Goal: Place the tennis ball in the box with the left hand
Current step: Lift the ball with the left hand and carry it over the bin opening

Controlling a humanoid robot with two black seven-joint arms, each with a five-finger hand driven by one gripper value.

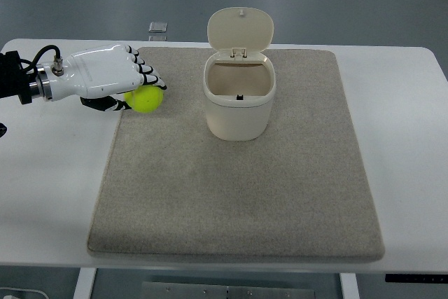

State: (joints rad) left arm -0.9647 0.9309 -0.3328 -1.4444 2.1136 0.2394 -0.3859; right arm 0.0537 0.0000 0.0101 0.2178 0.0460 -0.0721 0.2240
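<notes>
1. Tennis ball (148, 99): in the top view, the only view supplied, it is a yellow-green sphere with a fuzzy felt surface, well to the left of the box (239, 97) and near the left edge of the mat (238, 194).
2. Left hand (105, 78): white glossy shell, black finger joints, cable at the wrist. It enters from the left of the box. Its fingers are curled over the top and right side of the ball and the thumb sits under it, so it is judged to be gripping the ball. Whether the ball is lifted clear of the mat cannot be told.
3. Box: cream plastic bin, rounded in form, smooth walls, standing upright on the mat. Its hinged lid (240, 30) stands open behind the mouth; the interior shows no ball.
4. Mat: grey-beige, coarse carpet-like texture, rectangular with rounded corners, lying under the box on the white smooth counter (406, 138).
5. Task status: grasp appears made. Remaining steps, as judged: carry the ball rightward to above the box mouth, then release it inside.
6. Right hand: not visible.
</notes>
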